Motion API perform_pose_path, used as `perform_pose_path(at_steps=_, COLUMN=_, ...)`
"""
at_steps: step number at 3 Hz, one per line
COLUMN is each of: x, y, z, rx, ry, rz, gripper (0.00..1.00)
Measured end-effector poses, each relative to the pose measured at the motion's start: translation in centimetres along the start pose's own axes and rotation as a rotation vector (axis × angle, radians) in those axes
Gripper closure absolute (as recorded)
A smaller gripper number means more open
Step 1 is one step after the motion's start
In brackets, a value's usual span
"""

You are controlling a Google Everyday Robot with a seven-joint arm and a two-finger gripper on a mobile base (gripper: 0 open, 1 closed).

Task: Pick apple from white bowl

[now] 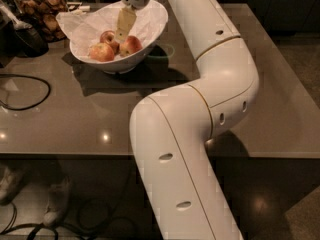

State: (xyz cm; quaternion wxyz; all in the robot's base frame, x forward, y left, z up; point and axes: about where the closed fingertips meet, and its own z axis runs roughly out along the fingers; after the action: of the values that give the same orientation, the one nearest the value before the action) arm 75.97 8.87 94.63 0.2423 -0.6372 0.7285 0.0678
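Observation:
The white bowl (150, 21), lined with crumpled white paper, stands on the brown table at the upper left. Three apples lie in it. The pinkish-red apple (131, 45) is at the right. A paler yellow-orange apple (101, 52) is at the left and a darker red apple (107, 36) sits behind, between them. My gripper (121, 34) hangs from the white arm down into the bowl. Its tip is just above the gap between the darker apple and the pinkish-red apple, close to both.
A jar of brown snacks (42, 9) and a dark object (22, 36) stand left of the bowl. A black cable (30, 96) loops on the table's left part. My bulky white arm (200, 114) covers the table's middle. The front table edge (75, 155) runs across, with shoes (55, 209) below.

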Motion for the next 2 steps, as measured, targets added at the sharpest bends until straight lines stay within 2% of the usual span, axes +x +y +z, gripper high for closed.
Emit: perform_pose_path(at_steps=2, x=1.12, y=-0.06, z=2.06, rx=-0.027, ry=0.022, rz=0.012, gripper=0.29)
